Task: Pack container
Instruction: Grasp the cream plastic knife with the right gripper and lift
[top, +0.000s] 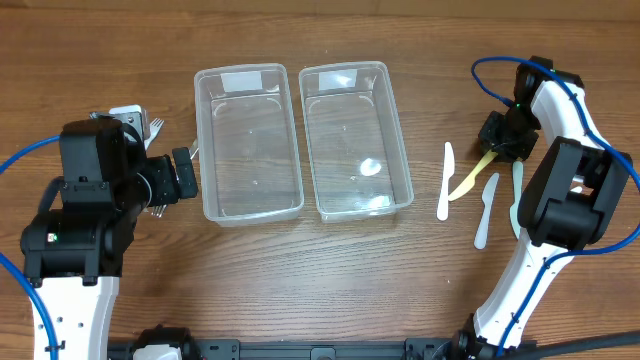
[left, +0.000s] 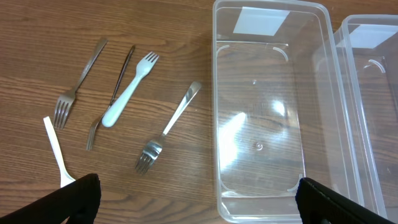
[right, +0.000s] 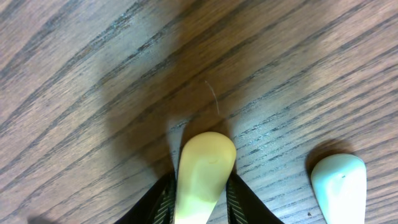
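Observation:
Two clear plastic containers stand side by side: the left one (top: 248, 140) (left: 273, 112) and the right one (top: 352, 135). My right gripper (top: 497, 143) (right: 200, 199) is closing on the handle of a yellow plastic knife (top: 470, 178) (right: 202, 171) lying on the table at the right. My left gripper (top: 183, 175) (left: 198, 199) is open and empty, hovering just left of the left container. Several forks lie left of it, among them a metal fork (left: 168, 127) and a light blue plastic fork (left: 127, 90).
A white plastic knife (top: 444, 182), a pale blue knife (top: 485, 210) and a pale green knife (top: 516, 195) (right: 339, 183) lie by the right gripper. A white utensil handle (left: 56, 152) lies at the left.

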